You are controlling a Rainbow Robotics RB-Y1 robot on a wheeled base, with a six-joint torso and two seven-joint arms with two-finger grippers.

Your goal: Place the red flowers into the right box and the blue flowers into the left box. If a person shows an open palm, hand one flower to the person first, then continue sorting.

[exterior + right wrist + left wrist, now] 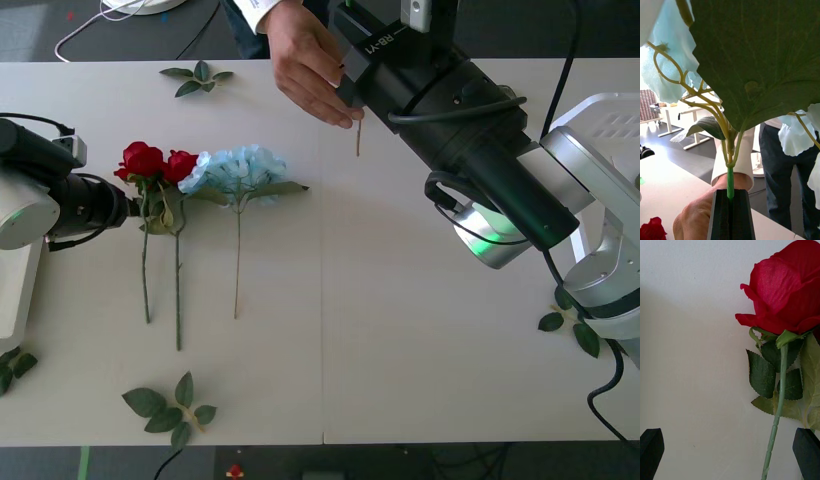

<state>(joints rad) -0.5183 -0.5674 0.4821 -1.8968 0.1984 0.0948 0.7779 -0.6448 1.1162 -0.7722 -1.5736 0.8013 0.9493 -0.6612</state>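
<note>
My right gripper (348,92) reaches to the table's far side and is shut on the green stem (730,183) of a blue flower (662,75). The stem's end (358,135) hangs below it. A person's hand (310,65) touches this gripper; in the right wrist view the hand (696,213) sits just behind the fingers. Two red flowers (142,160) (180,165) and another blue flower (235,168) lie on the table at the left. My left gripper (133,208) is open beside the leftmost rose (790,288), whose stem runs between its fingers. The boxes are partly in view.
Loose leaf sprigs lie at the far edge (200,78), the near edge (170,408), the right edge (570,325) and the left corner (10,365). A white box (15,290) sits under my left arm. The table's middle (420,330) is bare.
</note>
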